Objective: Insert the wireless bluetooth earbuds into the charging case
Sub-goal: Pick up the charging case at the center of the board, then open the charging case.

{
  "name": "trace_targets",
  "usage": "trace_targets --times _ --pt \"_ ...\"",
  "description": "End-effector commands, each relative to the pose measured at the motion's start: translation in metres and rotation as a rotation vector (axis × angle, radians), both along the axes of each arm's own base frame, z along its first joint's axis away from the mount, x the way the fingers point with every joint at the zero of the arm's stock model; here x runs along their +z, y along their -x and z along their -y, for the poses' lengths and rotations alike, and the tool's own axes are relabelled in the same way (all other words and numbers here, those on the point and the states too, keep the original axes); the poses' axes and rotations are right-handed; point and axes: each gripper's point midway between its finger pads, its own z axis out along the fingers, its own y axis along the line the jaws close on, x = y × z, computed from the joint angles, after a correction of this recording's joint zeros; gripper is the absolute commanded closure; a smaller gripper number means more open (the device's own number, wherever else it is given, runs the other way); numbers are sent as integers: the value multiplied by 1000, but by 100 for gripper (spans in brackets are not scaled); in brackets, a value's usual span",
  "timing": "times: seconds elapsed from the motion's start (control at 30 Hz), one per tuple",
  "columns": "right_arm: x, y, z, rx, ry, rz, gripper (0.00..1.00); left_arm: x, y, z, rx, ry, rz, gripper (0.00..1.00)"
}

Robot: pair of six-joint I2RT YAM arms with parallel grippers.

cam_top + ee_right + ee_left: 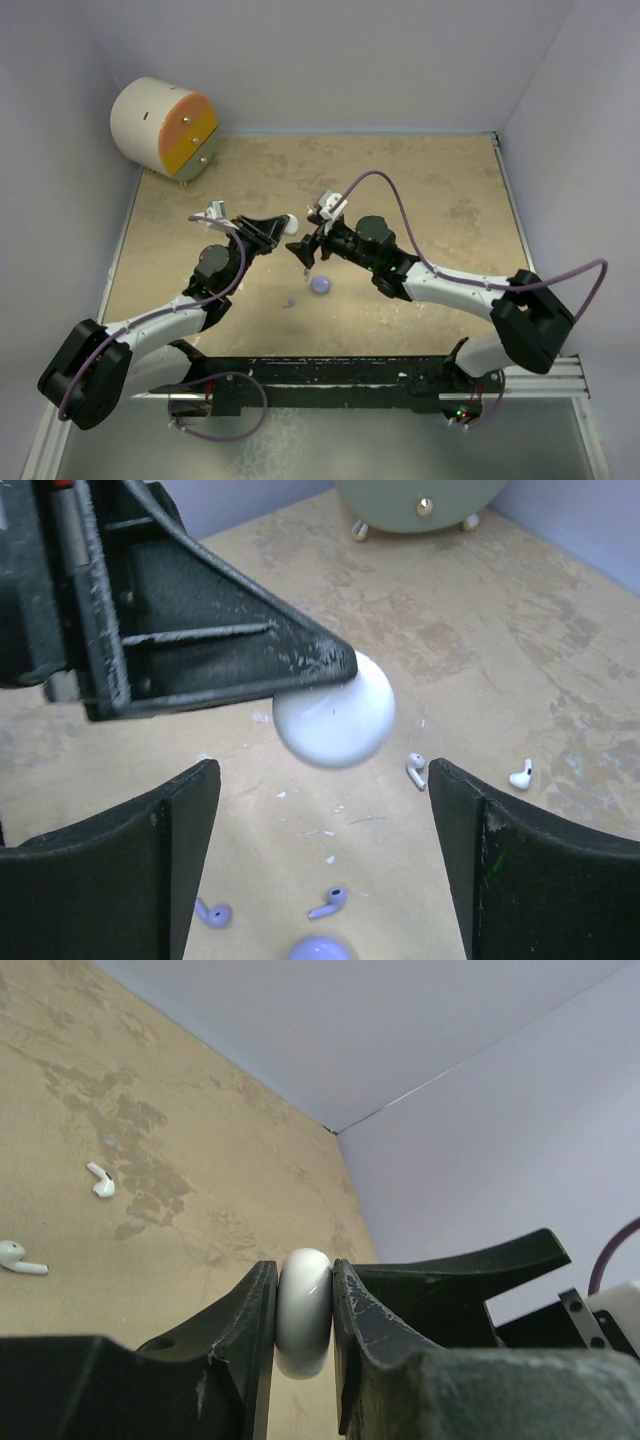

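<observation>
The tan desk bears two white earbuds, two lilac earbuds and one lilac case. The left claw clamps the one white case; the right claw gapes, empty.

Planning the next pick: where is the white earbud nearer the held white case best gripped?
Probably the bulbous head of the small white plastic earbud, pinched from straight above: it lies flat on the beige table, its stem thin, with bare surface on both sides.
</observation>
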Motion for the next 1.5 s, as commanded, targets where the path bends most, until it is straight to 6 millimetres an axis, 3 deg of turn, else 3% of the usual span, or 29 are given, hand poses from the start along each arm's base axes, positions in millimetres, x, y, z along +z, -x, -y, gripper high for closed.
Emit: trace_targets --times 0.0,0.13,0.3,0.5,0.67,1.1,1.47 --pt "64 15 18 -15 -174 78 11 40 -3 -7 42 21 79 100" --pt "88 26 44 -78 -281 65 0 41 2 -6 24 60 73 100" --pt "95 27 59 -123 -364 5 0 32 3 -2 6 69 54 100" --pt "70 -7 56 -262 -323 -79 0 23 5 3 -26 93 41 100" --pt "53 -24 50 -290 -312 -135 0 14 11 5 -53 139 18 100" --pt "38 -31 42 -251 -281 -168 0 11 19 1 -60 153 16 100" --pt "0 -38 26 -224 -217 -230 0 10 19 9 -97 176 14 100"
